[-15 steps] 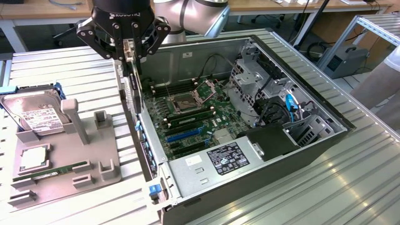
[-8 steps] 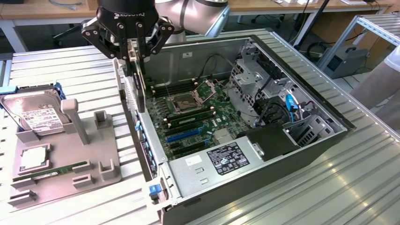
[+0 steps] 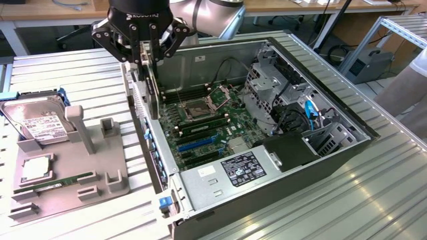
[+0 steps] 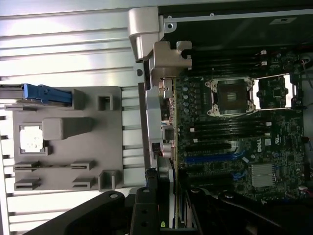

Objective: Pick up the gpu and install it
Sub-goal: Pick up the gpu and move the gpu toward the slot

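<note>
Grey tray (image 3: 67, 200), exterior view's left: hard drive (image 3: 37, 122), RAM stick (image 3: 57, 181). Gripper (image 3: 147, 60), centre: jaws half closed, clamped on the gpu (image 3: 153, 95), which hangs upright at the open computer case's (image 3: 267, 200) left wall. Motherboard (image 3: 200, 135) lies inside the case, to the right.

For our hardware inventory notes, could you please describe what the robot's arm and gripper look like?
The arm is a rounded silver-grey tube with a smooth joint housing. The gripper is black: a blocky body with white Robotiq lettering, and two fingers built from pinned linkage bars with visible bolt heads.
</note>
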